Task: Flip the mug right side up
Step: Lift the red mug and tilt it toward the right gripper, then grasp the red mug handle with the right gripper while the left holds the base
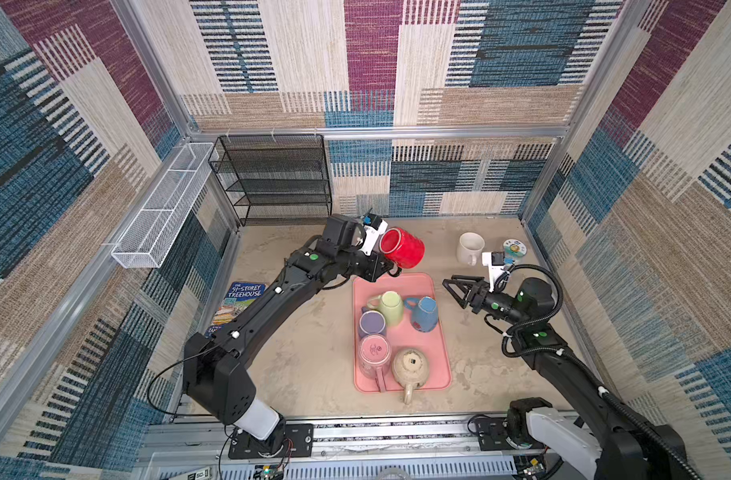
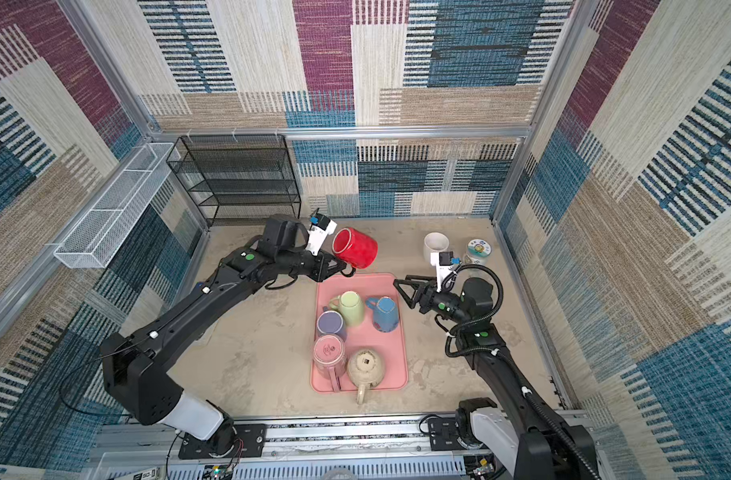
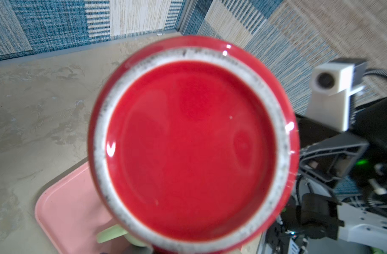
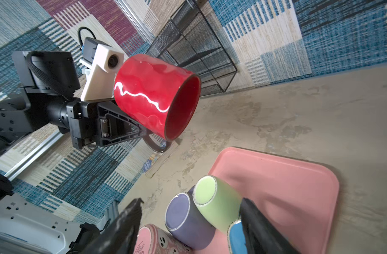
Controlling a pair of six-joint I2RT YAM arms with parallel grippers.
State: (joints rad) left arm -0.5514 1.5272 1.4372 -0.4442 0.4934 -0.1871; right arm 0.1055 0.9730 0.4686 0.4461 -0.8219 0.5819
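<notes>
Red mug (image 1: 402,248): glossy red inside and out, dark handle; left wrist view shows a speckled white ring edging its base. Tray (image 1: 413,284): plain pink. The 5 mugs on it: light green mug (image 1: 390,308), blue mug (image 1: 425,314), purple mug (image 1: 372,324), pink mug (image 1: 374,353) with small printed faces, and speckled beige mug (image 1: 411,365). White mug (image 1: 471,248): plain. Wire rack (image 1: 272,178): black mesh. Wire basket (image 1: 164,208): white mesh. Book (image 1: 243,297): blue cover, white title. Tabletop (image 1: 305,353): mottled beige. Walls (image 1: 372,50): woven patchwork of blue, maroon, cream and tan, some panels striped.
</notes>
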